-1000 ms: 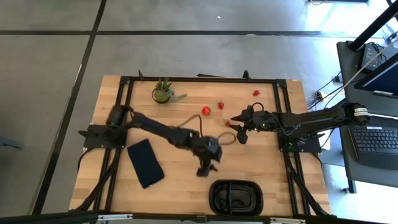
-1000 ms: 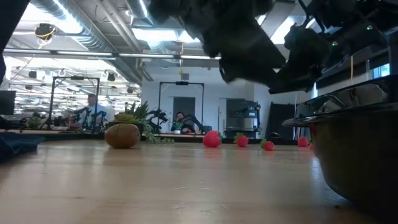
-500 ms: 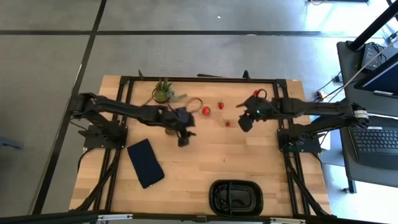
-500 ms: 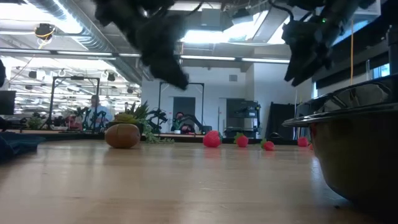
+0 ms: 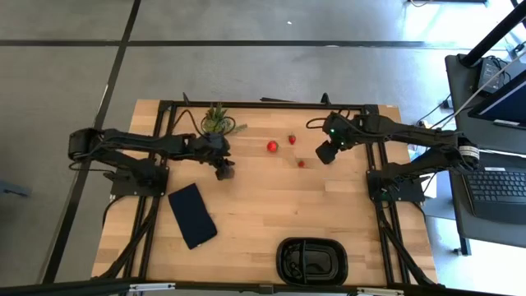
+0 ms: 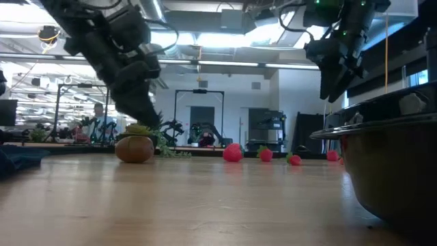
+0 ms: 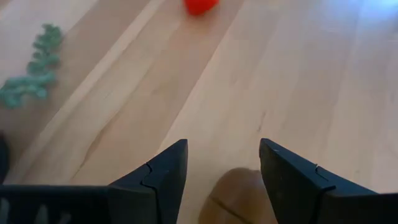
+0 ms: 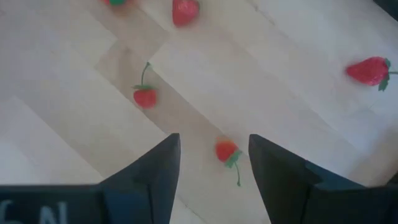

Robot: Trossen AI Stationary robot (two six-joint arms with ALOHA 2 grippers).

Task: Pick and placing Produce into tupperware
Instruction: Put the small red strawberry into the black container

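Observation:
A brown kiwi (image 6: 134, 148) lies on the wooden table in front of the potted plant (image 5: 216, 122). My left gripper (image 7: 222, 146) hangs open just above the kiwi (image 7: 239, 196), which shows below the gap between its fingers; in the high view this gripper (image 5: 223, 171) covers it. Three strawberries (image 5: 272, 146) (image 5: 292, 140) (image 5: 301, 164) lie near the table's far middle. My right gripper (image 5: 325, 154) hovers open above them, pointing down; a small strawberry (image 8: 227, 151) shows below its fingers. The black tupperware (image 5: 311, 261) sits at the near edge.
A flat dark navy slab (image 5: 192, 215) lies at the near left. The spiky plant stands close behind the kiwi, one green sprig (image 7: 31, 81) trailing on the wood. Another strawberry (image 8: 370, 70) lies farther toward the far right. Bare wood spreads between fruits and tupperware.
My left gripper has swept from the table's middle near the tupperware toward the far left, rolling as it went, and now hangs over the kiwi. My right gripper has risen, drawn toward the far edge and tipped to point more steeply down. The fruits have kept their places.

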